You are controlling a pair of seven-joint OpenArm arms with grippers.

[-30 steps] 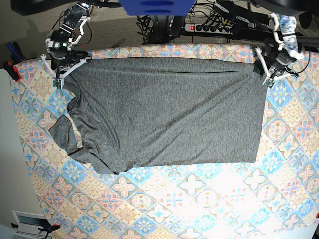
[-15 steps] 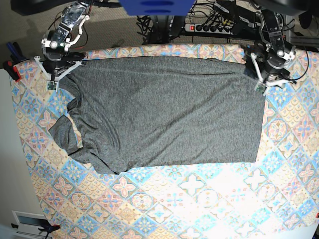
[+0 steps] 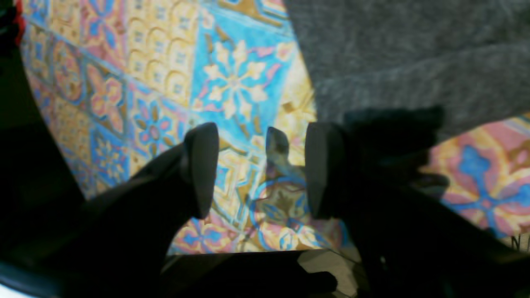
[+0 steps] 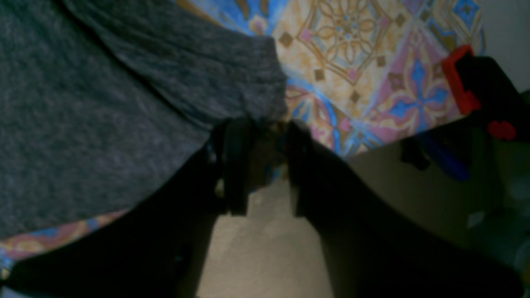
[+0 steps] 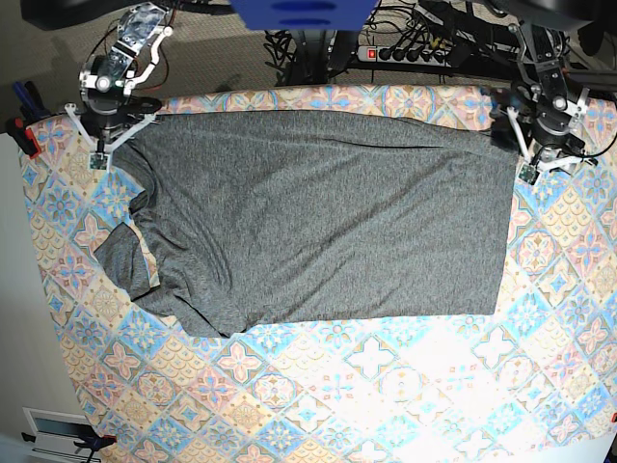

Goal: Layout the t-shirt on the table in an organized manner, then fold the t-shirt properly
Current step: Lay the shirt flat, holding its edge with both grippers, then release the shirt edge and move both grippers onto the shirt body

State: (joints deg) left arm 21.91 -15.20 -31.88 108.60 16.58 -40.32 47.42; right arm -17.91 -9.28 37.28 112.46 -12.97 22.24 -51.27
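Both arms have drawn back from the far corners of the t-shirt (image 5: 318, 217) since a second ago, and the cloth now lies released. At the left of the base view, the right gripper (image 5: 104, 130) hangs at the sleeve corner; its wrist view shows the jaws parted with nothing between them, the sleeve hem just beyond the tips. The t-shirt lies spread across the far half of the surface (image 5: 386, 386), its far edge fairly straight, but the near sleeve at the left is folded over on itself. At the right, the left gripper (image 5: 532, 145) hovers beside the hem corner, its jaws spread wide over bare patterned cloth, holding nothing.

To finish the layout well, I judge that the crumpled near sleeve needs pulling out flat before any fold begins, with light pinches at the edges so the thin fabric does not bunch.

The surface carries a pastel diamond-tile cover. At its near left corner lies a dark strip-like object, and behind the surface lie cables on the floor.
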